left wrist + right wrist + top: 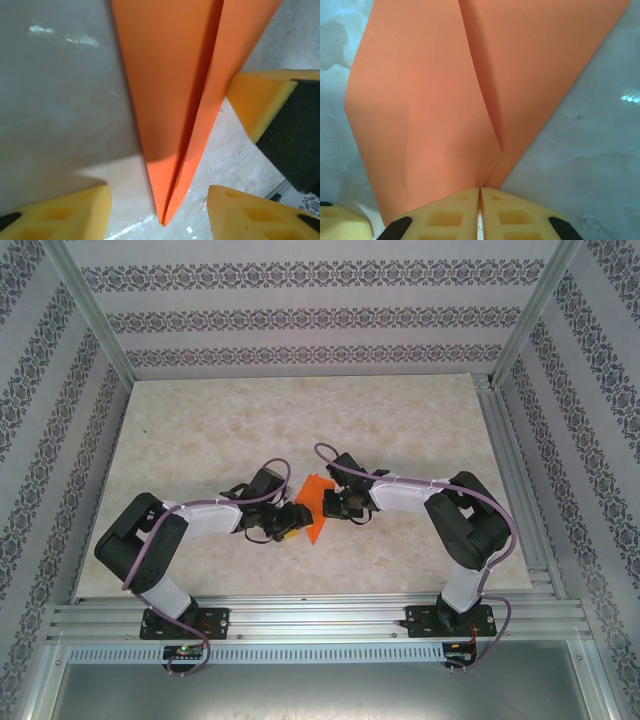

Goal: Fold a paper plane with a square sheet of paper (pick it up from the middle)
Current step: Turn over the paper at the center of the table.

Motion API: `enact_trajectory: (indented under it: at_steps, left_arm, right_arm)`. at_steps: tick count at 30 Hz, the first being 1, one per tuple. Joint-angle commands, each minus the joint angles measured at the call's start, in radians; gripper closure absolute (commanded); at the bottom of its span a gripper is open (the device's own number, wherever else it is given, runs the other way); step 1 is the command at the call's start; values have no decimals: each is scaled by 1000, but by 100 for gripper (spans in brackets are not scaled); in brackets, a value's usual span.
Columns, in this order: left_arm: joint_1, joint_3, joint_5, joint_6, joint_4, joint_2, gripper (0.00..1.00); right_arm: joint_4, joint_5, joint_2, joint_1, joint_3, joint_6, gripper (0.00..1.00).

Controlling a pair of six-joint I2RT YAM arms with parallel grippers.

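Observation:
The paper plane is bright orange paper folded into a narrow pointed dart with a centre crease, lying between the two arms at mid-table. In the left wrist view the paper plane narrows to a tip near the table, and my left gripper stands open with a yellow finger on each side of that tip, touching nothing. My right gripper is shut, its fingertips pinching the paper plane where the crease meets the near edge. Both right fingertips show at the paper's edge. From above, left gripper and right gripper flank the paper.
The pale marbled tabletop extends behind and to both sides of the arms. An aluminium frame rail borders the right side, and patterned walls enclose the back and sides.

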Motion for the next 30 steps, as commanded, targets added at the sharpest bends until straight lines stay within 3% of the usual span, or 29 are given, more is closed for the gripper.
enact_trajectory:
  at_steps: [1,20,30]
  left_arm:
    - [-37,40,-14,-26,62,50,47]
    - [-60,60,-6,-53,128,76,56]
    - [-68,33,-39,-75,138,17,57]
  right_arm:
    - [7,-2,-4,-11,-23,-3,89]
    - [38,-28,4,-12,-34,15,89]
    - [29,-18,2,-12,-30,17,89]
